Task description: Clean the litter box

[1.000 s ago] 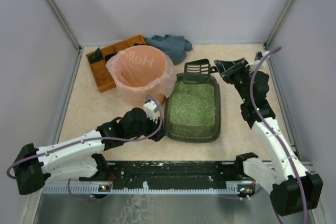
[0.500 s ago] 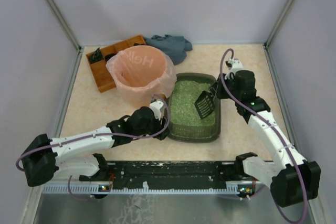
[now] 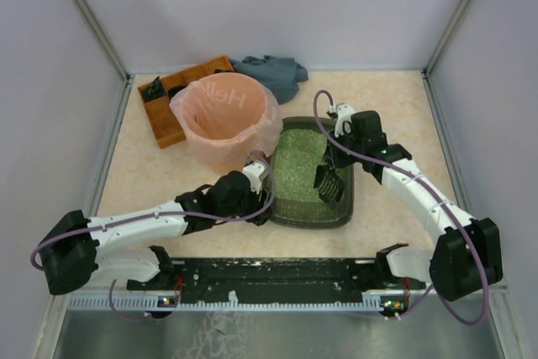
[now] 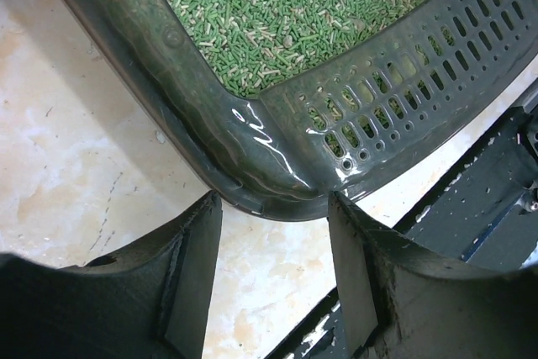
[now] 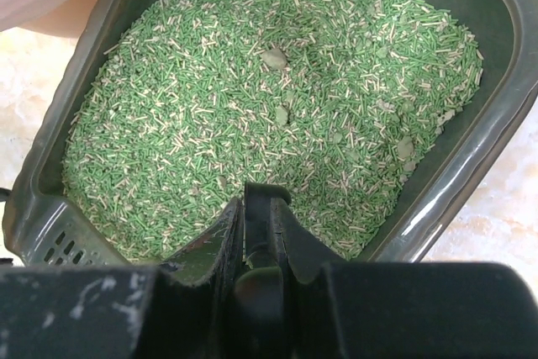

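Litter box (image 3: pixel 308 221) sits on the table (image 3: pixel 151 182) between the two hands. Its near corner is just ahead of the left hand (image 3: pixel 259 194), and its bed of pellets lies under the right hand (image 3: pixel 334 174). It is a dark grey-green tray with rounded corners and a glossy rim, filled with green and pale pellets (image 5: pixel 252 81).

Only the overhead view shows the surroundings. A pink-bagged bin (image 3: pixel 225 119) stands just beside the box, beyond the left hand, with an orange tray (image 3: pixel 172 94) and a grey cloth (image 3: pixel 273 73) farther off.

The left wrist view shows the left hand released, its fingers (image 4: pixel 189 266) spread apart. The box's corner reaches just between their tips, though I cannot tell whether it touches them. This view also shows the wall pierced with rows of slots (image 4: pixel 403 98).

The right wrist view shows the right hand clenched on the dark handle of a scoop (image 5: pixel 256 216), with the handle's end showing just ahead of the fingers. A few grey-green lumps (image 5: pixel 273 58) lie farther ahead. The scoop's slotted blade shows clearly only from overhead.
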Motion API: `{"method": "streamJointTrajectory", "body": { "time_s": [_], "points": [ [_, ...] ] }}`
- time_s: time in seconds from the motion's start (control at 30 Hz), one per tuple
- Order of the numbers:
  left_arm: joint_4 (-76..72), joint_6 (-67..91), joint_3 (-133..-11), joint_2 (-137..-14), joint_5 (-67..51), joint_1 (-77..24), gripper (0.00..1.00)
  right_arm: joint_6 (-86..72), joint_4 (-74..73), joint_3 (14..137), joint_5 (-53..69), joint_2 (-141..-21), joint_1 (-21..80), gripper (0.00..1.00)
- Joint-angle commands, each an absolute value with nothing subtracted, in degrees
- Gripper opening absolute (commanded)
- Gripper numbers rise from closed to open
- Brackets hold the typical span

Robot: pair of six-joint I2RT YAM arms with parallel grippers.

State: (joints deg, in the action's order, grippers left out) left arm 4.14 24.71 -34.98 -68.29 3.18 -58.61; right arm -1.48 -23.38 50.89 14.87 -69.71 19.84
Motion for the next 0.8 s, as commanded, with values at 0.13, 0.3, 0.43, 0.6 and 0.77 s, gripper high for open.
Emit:
{"method": "streamJointTrajectory", "body": {
  "time_s": [0.13,0.3,0.43,0.6,0.77],
  "points": [
    [2.0,24.8,-36.7,-70.5,1.1,-58.4,0.58,-13.4,-15.7,43.0,22.1,-68.1,20.7,0.0],
    [2.2,24.5,-36.8,-70.8,0.7,-58.4,0.57,-26.2,-2.9,33.1,24.2,-67.0,20.7,0.0],
    [2.1,24.4,-36.8,-71.0,0.4,-58.4,0.56,-37.3,5.3,27.1,23.4,-65.5,20.7,0.0],
    [2.1,23.9,-37.5,-71.8,-0.9,-58.4,0.56,-53.0,13.2,20.7,21.8,-63.5,20.7,0.0],
    [2.1,23.5,-38.0,-72.7,-1.8,-58.4,0.55,-61.6,16.1,15.6,15.8,-58.7,20.7,0.0]
  ]
}}
